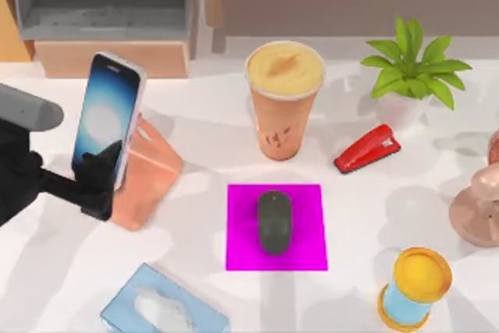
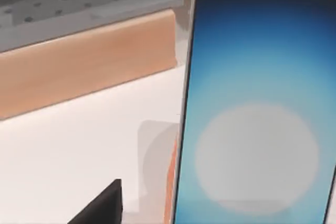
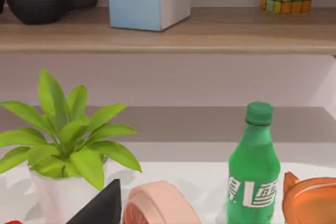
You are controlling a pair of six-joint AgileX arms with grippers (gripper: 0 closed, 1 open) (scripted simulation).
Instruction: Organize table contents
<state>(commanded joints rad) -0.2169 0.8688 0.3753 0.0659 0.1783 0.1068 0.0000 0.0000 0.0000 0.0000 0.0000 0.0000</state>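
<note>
Your left gripper [image 1: 100,185], far left of surface [image 1: 195,271]: fingers open at lower end of smartphone [image 1: 105,126]. Phone upright, long axis near-vertical, screen toward you, touching or just beside orange stand [image 1: 148,181] on its right. Mouse [image 1: 274,221] lies on magenta pad [image 1: 277,228]; cup [image 1: 284,99] stands beyond it. Right arm idle at right edge.

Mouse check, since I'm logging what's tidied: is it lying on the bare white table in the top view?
No, the mouse rests on the magenta pad, not directly on the table.
</note>
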